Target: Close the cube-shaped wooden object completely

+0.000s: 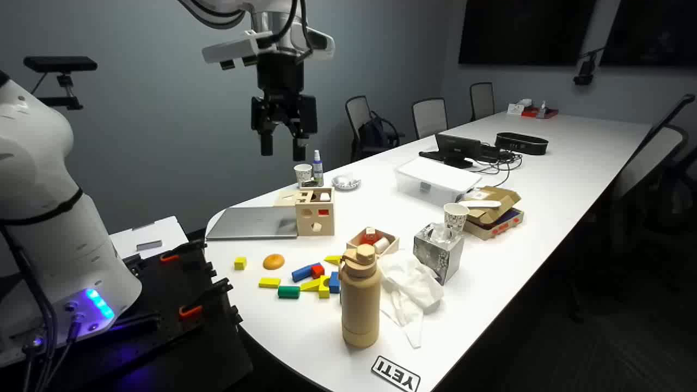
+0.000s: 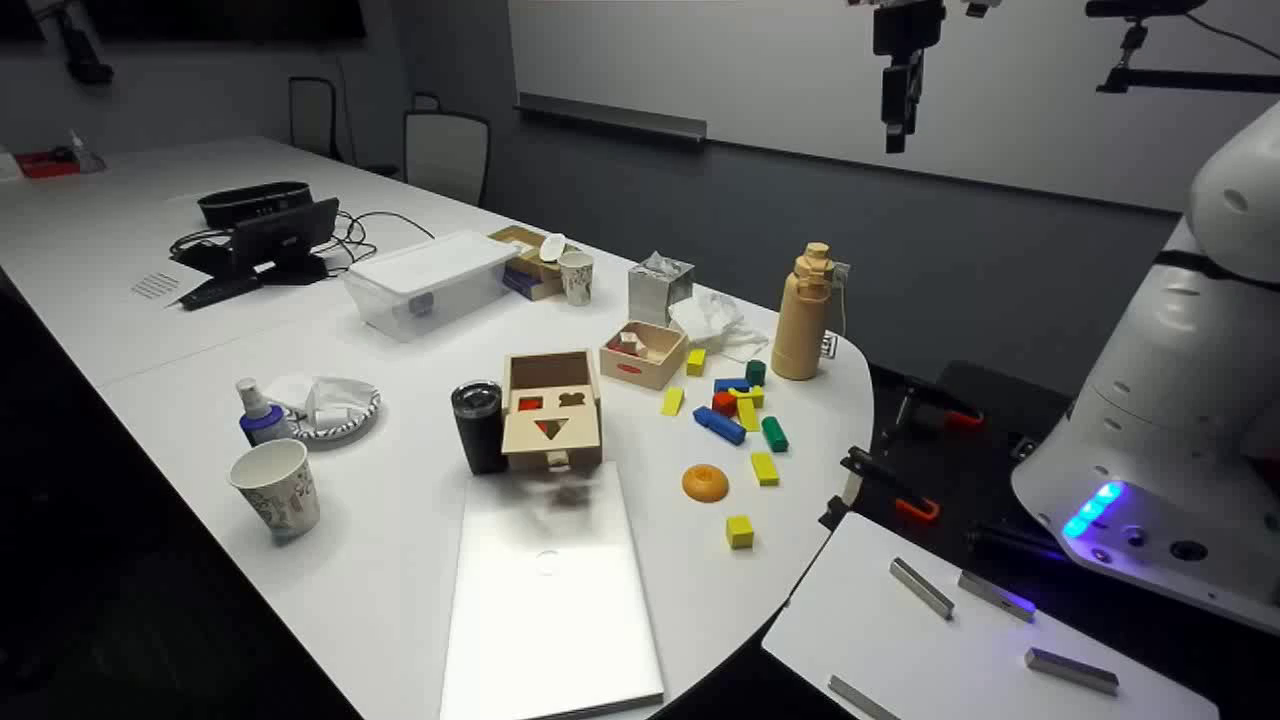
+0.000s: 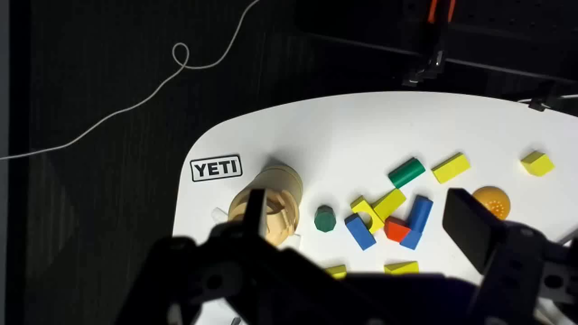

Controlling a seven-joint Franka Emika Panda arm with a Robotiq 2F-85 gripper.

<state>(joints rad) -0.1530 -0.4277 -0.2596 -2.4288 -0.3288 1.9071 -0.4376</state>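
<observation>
White table, gripper hanging well above it, fingers spread wide and empty. Cube, lid jutting partly out, stands at one end of the laptop, tumbler just beside. Blocks lie scattered nearby, some close to the bottle.
</observation>
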